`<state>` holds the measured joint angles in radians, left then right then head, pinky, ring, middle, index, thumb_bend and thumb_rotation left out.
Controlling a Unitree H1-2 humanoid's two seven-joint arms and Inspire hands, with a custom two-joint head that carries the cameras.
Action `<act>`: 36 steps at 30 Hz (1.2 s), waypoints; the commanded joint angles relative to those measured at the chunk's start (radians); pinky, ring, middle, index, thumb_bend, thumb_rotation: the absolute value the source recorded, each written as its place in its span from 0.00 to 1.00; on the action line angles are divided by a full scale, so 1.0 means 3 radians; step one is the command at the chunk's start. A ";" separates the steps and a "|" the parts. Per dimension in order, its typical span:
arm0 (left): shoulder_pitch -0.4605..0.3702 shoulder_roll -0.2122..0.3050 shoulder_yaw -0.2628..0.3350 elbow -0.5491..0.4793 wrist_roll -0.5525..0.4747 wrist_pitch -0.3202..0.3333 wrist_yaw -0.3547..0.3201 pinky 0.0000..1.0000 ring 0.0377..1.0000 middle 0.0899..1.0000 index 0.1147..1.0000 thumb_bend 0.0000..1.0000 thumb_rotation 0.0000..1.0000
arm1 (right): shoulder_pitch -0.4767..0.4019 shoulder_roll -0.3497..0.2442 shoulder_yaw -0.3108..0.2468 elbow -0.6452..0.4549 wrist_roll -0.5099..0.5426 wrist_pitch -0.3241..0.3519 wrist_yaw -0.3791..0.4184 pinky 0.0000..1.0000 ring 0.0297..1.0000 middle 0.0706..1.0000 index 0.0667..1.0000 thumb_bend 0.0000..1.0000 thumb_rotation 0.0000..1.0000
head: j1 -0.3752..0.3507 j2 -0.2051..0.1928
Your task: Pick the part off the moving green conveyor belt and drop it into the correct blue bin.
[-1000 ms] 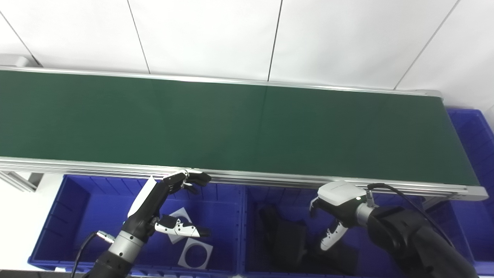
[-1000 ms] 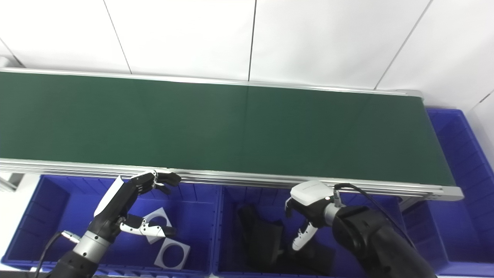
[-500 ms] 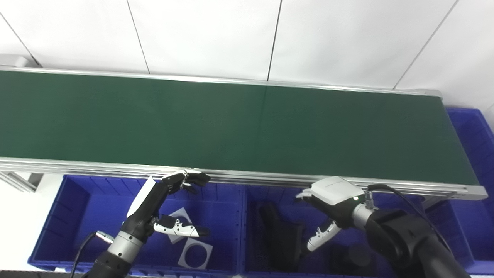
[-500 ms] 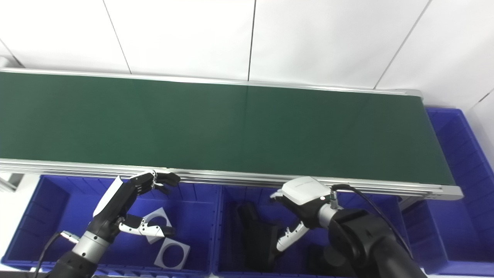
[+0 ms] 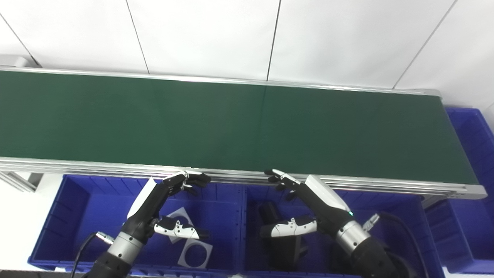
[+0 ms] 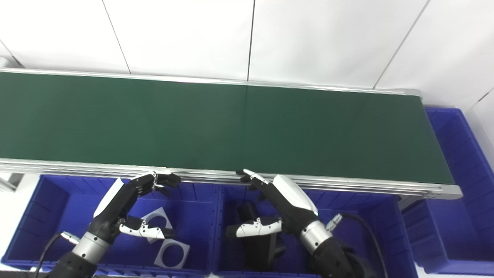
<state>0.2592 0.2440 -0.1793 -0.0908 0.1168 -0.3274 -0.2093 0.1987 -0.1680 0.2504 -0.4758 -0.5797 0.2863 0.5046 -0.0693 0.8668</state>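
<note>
- Belt (image 5: 247,123): you see a long, flat, matt dark green surface with a faint seam across the middle, framed by ribbed aluminium rails. No part lies on the stretch you can see.
- Left hand (image 5: 154,210): you have it above the left bin (image 5: 65,216), released. Its fingers are bent and spread, the fingertips (image 5: 200,178) are close to the near rail, the thumb sticks out sideways, and nothing is between them. The back of the hand carries a smooth white cover; the fingers are black with small white segments.
- Right hand (image 5: 308,208): you have it above the middle bin (image 5: 405,216), also released and holding nothing. Its fingers are stretched toward the near rail and the thumb points left over the bin.
- Left bin: blue moulded plastic with ribbed walls. Inside, you see two thin, flat, square grey plates (image 5: 196,253), each with a round hole. One is partly hidden behind the thumb.
- Middle bin: same blue plastic. It holds black parts (image 5: 283,247) of blocky, angular shape, dark and hard to tell apart; you cannot tell their exact form.
- Right bin (image 5: 478,135): one more blue bin stands at the belt's right end, with stepped ribs on its inside wall.
- Wall (image 5: 208,34): smooth white panels with thin dark joints, behind the belt.
</note>
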 commanded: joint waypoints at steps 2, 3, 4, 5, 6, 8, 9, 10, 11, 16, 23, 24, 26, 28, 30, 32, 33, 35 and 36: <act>-0.0007 0.0023 0.0013 -0.0093 -0.0067 0.0025 -0.0034 0.60 0.70 0.72 0.68 0.92 0.20 | 0.0135 0.0193 -0.0053 0.0025 0.0222 -0.0160 -0.0371 0.68 0.80 0.89 0.94 0.80 0.45 | 0.0078 -0.0022; -0.0007 0.0019 0.0007 -0.0091 -0.0071 0.0035 -0.0039 0.60 0.70 0.73 0.69 0.92 0.19 | 0.0187 0.0232 -0.0051 0.0060 0.0270 -0.0197 -0.0454 0.68 0.80 0.89 0.94 0.80 0.45 | 0.0078 -0.0022; -0.0007 0.0018 0.0005 -0.0087 -0.0064 0.0037 -0.0041 0.60 0.70 0.74 0.70 0.92 0.19 | 0.0232 0.0262 -0.0041 0.0096 0.0315 -0.0232 -0.0523 0.69 0.81 0.89 0.95 0.80 0.44 | 0.0120 -0.0044; -0.0007 0.0014 0.0002 -0.0084 -0.0058 0.0040 -0.0042 0.60 0.70 0.74 0.70 0.92 0.19 | 0.0269 0.0280 -0.0025 0.0127 0.0345 -0.0252 -0.0574 0.70 0.81 0.89 0.95 0.80 0.44 | 0.0120 -0.0044; -0.0007 0.0014 0.0001 -0.0076 -0.0059 0.0039 -0.0044 0.60 0.70 0.75 0.71 0.92 0.20 | 0.0297 0.0289 -0.0004 0.0158 0.0362 -0.0278 -0.0620 0.71 0.82 0.89 0.96 0.79 0.43 | 0.0142 -0.0069; -0.0019 0.0001 -0.0002 -0.0043 -0.0087 0.0024 -0.0047 0.60 0.70 0.76 0.73 0.92 0.21 | 0.0351 0.0316 0.0026 0.0251 0.0404 -0.0357 -0.0734 0.72 0.82 0.89 0.97 0.80 0.44 | 0.0144 -0.0099; -0.0033 -0.0004 -0.0004 -0.0017 -0.0097 0.0014 -0.0049 0.60 0.71 0.77 0.73 0.91 0.20 | 0.0372 0.0330 0.0034 0.0294 0.0425 -0.0393 -0.0785 0.72 0.81 0.89 0.97 0.81 0.44 | 0.0139 -0.0108; -0.0050 -0.0010 -0.0007 0.0013 -0.0099 0.0007 -0.0048 0.60 0.71 0.78 0.74 0.91 0.20 | 0.0389 0.0340 0.0039 0.0333 0.0445 -0.0421 -0.0834 0.73 0.81 0.88 0.97 0.81 0.45 | 0.0137 -0.0119; -0.0061 -0.0013 -0.0008 0.0033 -0.0098 0.0001 -0.0048 0.60 0.71 0.78 0.75 0.91 0.20 | 0.0397 0.0343 0.0048 0.0355 0.0459 -0.0437 -0.0870 0.73 0.82 0.88 0.98 0.81 0.45 | 0.0135 -0.0122; -0.0130 -0.0004 -0.0015 0.0136 -0.0172 0.0045 -0.0100 0.61 0.74 0.81 0.77 0.89 0.20 | 0.0445 0.0393 0.0084 0.0438 0.0483 -0.0439 -0.1058 0.73 0.82 0.89 0.98 0.81 0.45 | 0.0035 -0.0178; -0.0150 0.0017 0.0015 0.0225 -0.0230 -0.0017 -0.0140 0.62 0.76 0.81 0.78 0.88 0.17 | 0.0498 0.0441 0.0162 0.0460 0.0438 -0.0360 -0.1176 0.74 0.83 0.90 0.98 0.80 0.40 | -0.0106 -0.0229; -0.0146 0.0019 0.0017 0.0232 -0.0234 -0.0031 -0.0139 0.62 0.76 0.81 0.77 0.88 0.17 | 0.0498 0.0441 0.0171 0.0466 0.0433 -0.0349 -0.1182 0.74 0.83 0.90 0.98 0.80 0.40 | -0.0106 -0.0229; -0.0133 0.0023 0.0020 0.0240 -0.0204 -0.0057 -0.0124 0.62 0.75 0.80 0.77 0.89 0.17 | 0.0503 0.0462 0.0177 0.0478 0.0435 -0.0336 -0.1211 0.74 0.83 0.90 0.97 0.80 0.39 | -0.0126 -0.0235; -0.0115 0.0022 0.0026 0.0242 -0.0165 -0.0088 -0.0100 0.61 0.74 0.79 0.76 0.89 0.17 | 0.0510 0.0482 0.0183 0.0483 0.0431 -0.0332 -0.1240 0.74 0.84 0.91 0.97 0.81 0.38 | -0.0147 -0.0249; -0.0101 0.0020 0.0035 0.0245 -0.0149 -0.0101 -0.0088 0.61 0.74 0.79 0.76 0.89 0.17 | 0.0509 0.0488 0.0195 0.0496 0.0418 -0.0335 -0.1265 0.74 0.84 0.91 0.97 0.81 0.37 | -0.0170 -0.0273; -0.0095 0.0019 0.0043 0.0264 -0.0149 -0.0128 -0.0084 0.61 0.74 0.79 0.75 0.89 0.17 | 0.0510 0.0494 0.0210 0.0508 0.0395 -0.0340 -0.1289 0.74 0.83 0.90 0.97 0.82 0.37 | -0.0182 -0.0293; -0.0094 0.0019 0.0046 0.0275 -0.0152 -0.0147 -0.0084 0.60 0.74 0.79 0.75 0.89 0.17 | 0.0511 0.0497 0.0216 0.0512 0.0384 -0.0343 -0.1300 0.74 0.83 0.90 0.97 0.82 0.37 | -0.0184 -0.0299; -0.0088 0.0016 0.0054 0.0291 -0.0160 -0.0169 -0.0086 0.60 0.74 0.80 0.75 0.88 0.17 | 0.0515 0.0501 0.0228 0.0533 0.0368 -0.0385 -0.1341 0.74 0.83 0.90 0.96 0.83 0.36 | -0.0190 -0.0320; -0.0084 0.0018 0.0058 0.0303 -0.0164 -0.0183 -0.0089 0.60 0.74 0.80 0.75 0.88 0.17 | 0.0516 0.0497 0.0243 0.0558 0.0337 -0.0426 -0.1381 0.74 0.83 0.90 0.96 0.83 0.36 | -0.0205 -0.0367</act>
<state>0.2374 0.2419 -0.1682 0.0163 0.0649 -0.3383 -0.2436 0.3559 -0.0298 0.3153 -0.3014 -0.4694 0.1963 0.1169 -0.1319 0.7564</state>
